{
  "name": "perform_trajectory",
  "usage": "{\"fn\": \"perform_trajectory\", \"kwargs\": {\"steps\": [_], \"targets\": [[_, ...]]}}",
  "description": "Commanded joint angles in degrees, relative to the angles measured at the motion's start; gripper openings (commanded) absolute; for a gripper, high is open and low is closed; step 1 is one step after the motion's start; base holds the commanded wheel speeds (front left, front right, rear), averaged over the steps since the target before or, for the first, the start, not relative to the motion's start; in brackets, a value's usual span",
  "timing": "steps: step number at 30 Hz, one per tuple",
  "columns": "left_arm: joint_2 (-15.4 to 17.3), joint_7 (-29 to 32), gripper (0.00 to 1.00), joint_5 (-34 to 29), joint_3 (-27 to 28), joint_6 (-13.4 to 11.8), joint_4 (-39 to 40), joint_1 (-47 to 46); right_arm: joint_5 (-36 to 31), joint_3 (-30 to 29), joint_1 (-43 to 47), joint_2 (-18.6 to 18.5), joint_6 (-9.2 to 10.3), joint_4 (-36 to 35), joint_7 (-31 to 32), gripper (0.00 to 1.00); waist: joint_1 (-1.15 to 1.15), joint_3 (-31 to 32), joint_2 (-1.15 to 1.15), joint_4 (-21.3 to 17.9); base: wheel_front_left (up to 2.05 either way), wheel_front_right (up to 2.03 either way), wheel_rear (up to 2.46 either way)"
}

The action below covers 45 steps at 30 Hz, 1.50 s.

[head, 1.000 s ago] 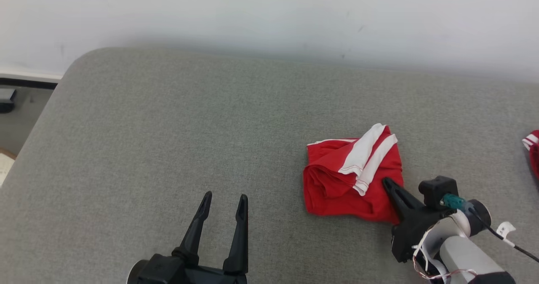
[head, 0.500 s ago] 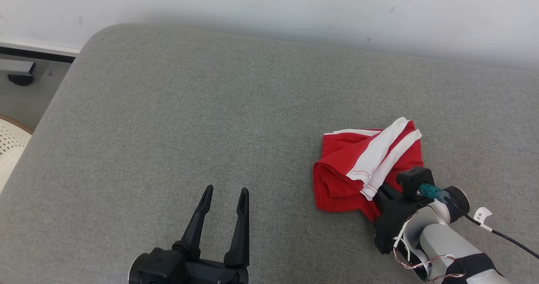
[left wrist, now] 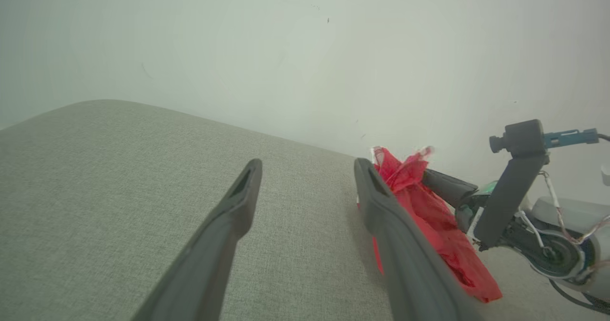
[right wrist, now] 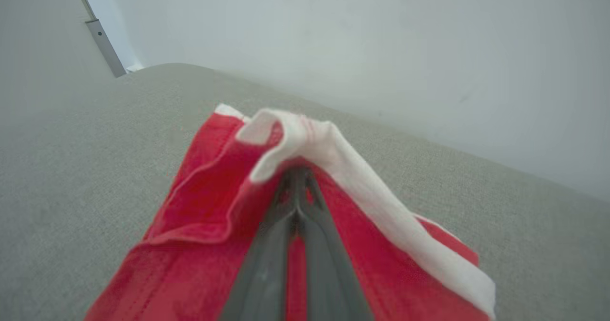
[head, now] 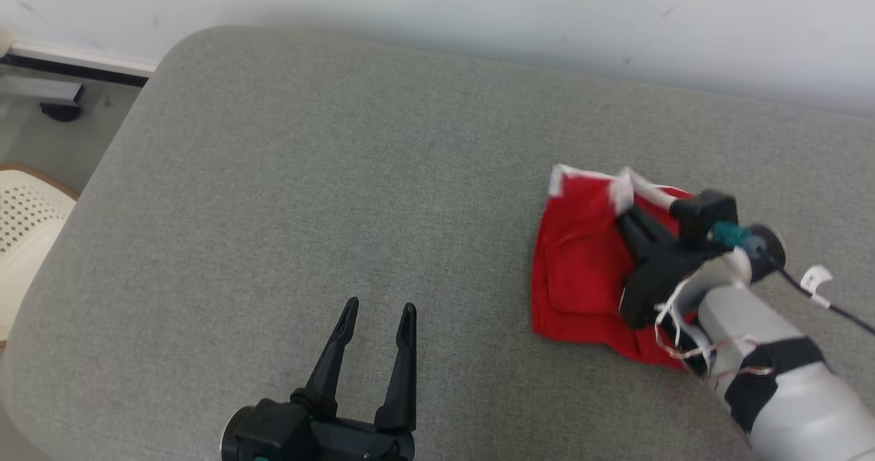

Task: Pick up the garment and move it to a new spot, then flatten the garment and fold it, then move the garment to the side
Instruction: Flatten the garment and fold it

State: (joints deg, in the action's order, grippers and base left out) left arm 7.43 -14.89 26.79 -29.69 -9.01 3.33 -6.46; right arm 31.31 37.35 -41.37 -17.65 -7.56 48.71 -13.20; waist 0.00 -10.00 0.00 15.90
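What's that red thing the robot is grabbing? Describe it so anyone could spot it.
Find the wide grey cushion against the white wall and look to its right side. There a red garment with white trim is pinched by the shut right gripper. It is the only bright thing in view on the grey fabric.

Red garment (head: 580, 269): a folded bundle with white stripes across its top a second ago, now spread flatter, its white-trimmed far edge lifted by the pinched-together right gripper (head: 623, 216), which previously sat at its near corner.
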Motion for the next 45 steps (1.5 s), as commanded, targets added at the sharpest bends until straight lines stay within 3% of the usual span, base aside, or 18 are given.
{"fn": "perform_trajectory", "kwargs": {"steps": [1, 7, 15, 21, 23, 24, 38, 45], "targets": [[-0.37, -0.36, 1.0, -0.57, 0.16, 0.4, -0.14, -0.91, 0.03, -0.34, -1.84, -0.19, 0.15, 0.28, -0.78, 0.0, 0.0, -0.77, 0.0, 0.79, 0.0, 0.0, 0.0], [-1.42, -0.31, 1.0, -1.25, 1.18, 0.83, -0.19, -0.83, -2.37, -2.52, -3.69, -0.78, 0.15, -0.85, -1.98, 0.0, 0.0, -1.4, 0.0, 1.35, 0.0, 0.0, 0.0], [-2.05, -0.32, 1.0, -1.73, 3.04, 1.4, -0.08, 0.95, -5.18, -9.5, 5.95, -3.78, 0.14, -8.06, -2.0, 0.0, 0.0, 0.13, 0.0, -0.85, 0.0, 0.0, 0.0], [-1.84, -0.28, 1.0, -2.42, 4.23, 1.37, -0.25, 1.98, -7.51, -15.0, 13.88, -3.28, 0.15, -14.42, -2.0, 0.0, 0.0, 1.92, 0.0, -4.51, 0.0, 0.0, 0.0], [-1.7, -0.28, 1.0, -2.38, 4.6, 1.38, -0.4, 2.37, -8.39, -16.68, 16.24, -2.68, 0.15, -16.49, -2.01, 0.43, 0.0, 2.67, 0.0, -5.96, 0.0, 0.0, 0.0], [-1.63, -0.28, 1.0, -2.27, 4.83, 1.38, -0.52, 2.62, -8.93, -17.33, 17.36, -2.32, 0.15, -17.66, -2.02, 1.0, 0.0, 3.16, 0.0, -6.68, 0.0, 0.0, 0.0], [-0.84, -0.28, 1.0, 0.76, 10.21, 0.91, -3.62, 5.99, -15.85, -24.07, 32.06, 3.53, 0.15, -32.19, -2.0, 1.0, 0.0, 11.22, 0.0, -14.96, 0.0, 0.0, 0.0], [-0.65, -0.28, 1.0, -0.37, 13.66, 3.92, -5.84, 8.12, -16.87, -26.59, 38.1, 5.56, 0.15, -36.89, -2.01, 1.0, 0.0, 13.0, 0.0, -17.08, 0.0, 0.0, 0.0]]}}
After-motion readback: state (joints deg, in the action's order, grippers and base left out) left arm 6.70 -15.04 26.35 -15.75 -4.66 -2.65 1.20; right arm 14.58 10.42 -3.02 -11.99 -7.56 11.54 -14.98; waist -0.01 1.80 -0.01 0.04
